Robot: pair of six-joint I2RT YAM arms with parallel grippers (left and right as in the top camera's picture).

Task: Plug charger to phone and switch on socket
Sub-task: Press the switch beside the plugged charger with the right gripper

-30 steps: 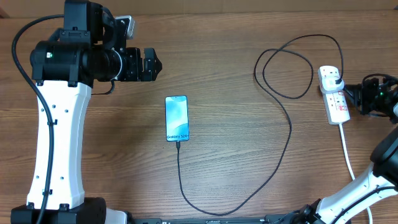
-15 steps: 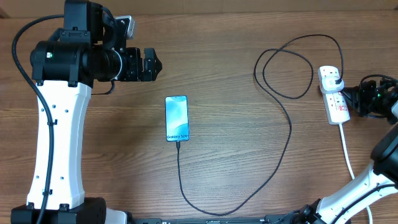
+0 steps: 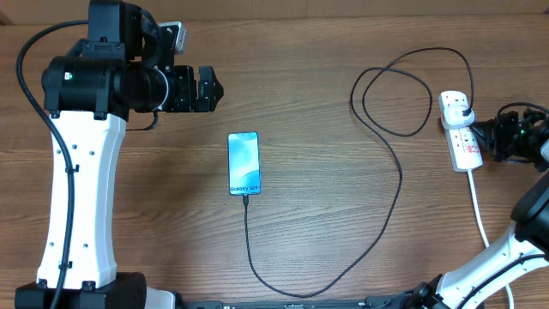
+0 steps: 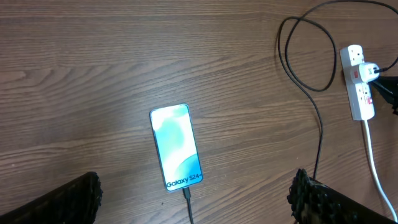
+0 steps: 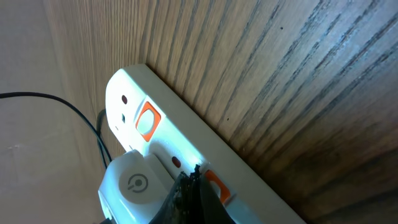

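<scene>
The phone (image 3: 244, 163) lies flat mid-table with its screen lit; it also shows in the left wrist view (image 4: 176, 146). The charger cable (image 3: 399, 172) has its tip plugged into the phone's near end. It runs in a loop to a white charger block (image 5: 134, 183) seated in the socket (image 3: 463, 137). The socket also shows in the right wrist view (image 5: 186, 143) with orange-red switches. My right gripper (image 5: 194, 186) is shut, its tips touching the socket beside a switch. My left gripper (image 4: 196, 196) is open and empty, high above the phone.
The socket's thick white cord (image 3: 480, 223) runs toward the table's front right. The black cable also shows in the left wrist view (image 4: 320, 124), looping behind the socket. A pale wall edge (image 3: 343, 7) borders the table's far side.
My right gripper has shifted slightly, closer onto the socket. The left arm, phone and cable have not moved.
</scene>
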